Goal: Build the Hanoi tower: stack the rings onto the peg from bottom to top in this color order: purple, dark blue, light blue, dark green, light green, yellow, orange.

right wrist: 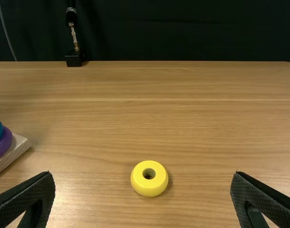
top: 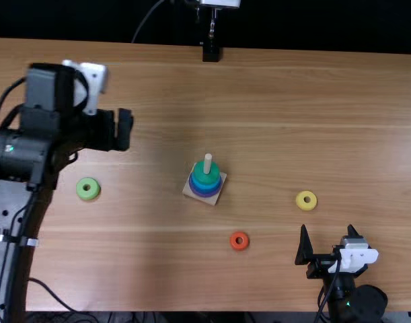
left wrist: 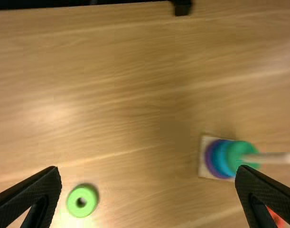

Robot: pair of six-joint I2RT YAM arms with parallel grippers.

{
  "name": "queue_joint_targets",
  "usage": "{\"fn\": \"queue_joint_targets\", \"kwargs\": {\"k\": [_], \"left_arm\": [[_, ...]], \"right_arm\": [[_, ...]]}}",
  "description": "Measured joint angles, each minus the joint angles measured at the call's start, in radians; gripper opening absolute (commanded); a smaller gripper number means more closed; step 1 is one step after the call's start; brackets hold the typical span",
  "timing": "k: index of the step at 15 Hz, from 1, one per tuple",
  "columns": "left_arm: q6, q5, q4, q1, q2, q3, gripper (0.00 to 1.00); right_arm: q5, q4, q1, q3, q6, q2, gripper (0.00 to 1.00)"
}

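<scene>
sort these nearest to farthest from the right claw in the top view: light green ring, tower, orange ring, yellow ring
From the right claw:
1. Yellow ring: just beyond it, slightly left
2. Orange ring: to its left, toward the near edge
3. Tower: left, beyond the orange ring
4. Light green ring: far left

Rings [top: 206, 181] on peg [top: 208, 163], ring [top: 88, 196] L, ring [top: 306, 206] R

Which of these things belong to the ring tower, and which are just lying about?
Tower:
- peg on wooden base
- purple ring, blue rings, dark green ring, stacked
- loose light green ring, yellow ring, orange ring

Just about:
- black stand, far edge
- thin cable beyond
</scene>
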Motion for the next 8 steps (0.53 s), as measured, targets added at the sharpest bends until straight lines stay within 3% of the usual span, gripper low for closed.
{"fn": "queue_joint_targets", "kwargs": {"k": [1,3,8], "left_arm": [[0.0,0.007,0.069,0.047,-0.049,-0.097,1.0],[0.0,0.002,0.162,0.081,-0.126,-0.247,1.0],[0.0,-0.086,0.161,0.092,-0.102,-0.478,1.0]], "right_arm": [[0.0,0.0,0.0,0.0,0.0,0.0,1.0],[0.0,0.0,0.0,0.0,0.0,0.0,1.0],[0.0,0.0,0.0,0.0,0.0,0.0,1.0]]}}
